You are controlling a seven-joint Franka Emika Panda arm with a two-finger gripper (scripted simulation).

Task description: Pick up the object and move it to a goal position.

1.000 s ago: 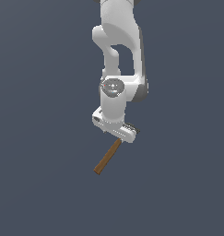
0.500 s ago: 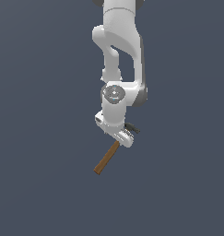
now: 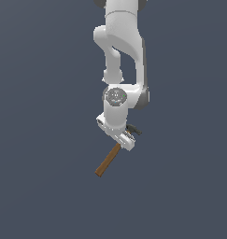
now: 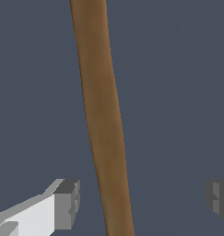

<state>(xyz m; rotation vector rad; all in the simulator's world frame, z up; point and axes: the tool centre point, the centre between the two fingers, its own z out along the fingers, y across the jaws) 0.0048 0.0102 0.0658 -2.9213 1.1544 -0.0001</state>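
Observation:
The object is a hammer whose brown wooden handle point(image 3: 107, 161) slants out from under my gripper point(image 3: 124, 139) toward the exterior view's lower left. A small dark shape beside the hand may be its head; I cannot tell. In the wrist view the handle point(image 4: 103, 115) runs lengthwise between my fingers. My gripper point(image 4: 143, 199) is open. One grey fingertip point(image 4: 67, 203) stands a little off the handle and the other pad point(image 4: 219, 196) is far from it. Neither touches the wood.
The white arm point(image 3: 122, 56) rises straight above the hand. A plain dark grey-blue ground surrounds everything, and no other objects or edges show.
The hand has shifted slightly toward the exterior view's right and down over the hammer, and the wrist has turned a little. The handle lies where it was.

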